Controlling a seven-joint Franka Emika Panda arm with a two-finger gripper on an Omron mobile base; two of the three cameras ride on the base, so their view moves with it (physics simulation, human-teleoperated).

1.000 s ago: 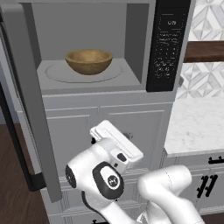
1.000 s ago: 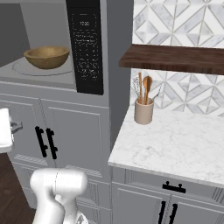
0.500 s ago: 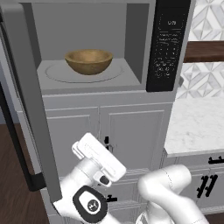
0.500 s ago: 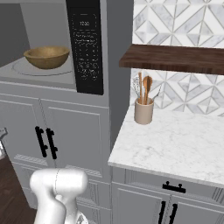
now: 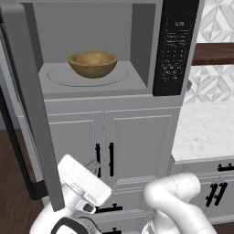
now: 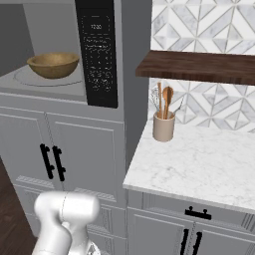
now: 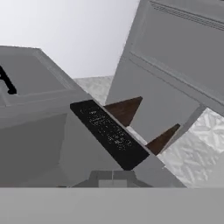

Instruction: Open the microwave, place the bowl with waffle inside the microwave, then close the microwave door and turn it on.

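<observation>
On the turntable sits the bowl with waffle (image 5: 93, 64); the microwave door (image 5: 32, 105), rigid and hinged, wants a push at its outer edge, end effector pressed together.

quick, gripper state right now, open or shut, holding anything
Gripper: shut, holding nothing; the small round brown wooden bowl sits on the turntable inside the large grey microwave.

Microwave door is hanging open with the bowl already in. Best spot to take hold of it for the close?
Probably the microwave door by its long black vertical bar handle, approached from the door's outer left side. The bar stands off the panel at the free edge, farthest from the hinge.
</observation>
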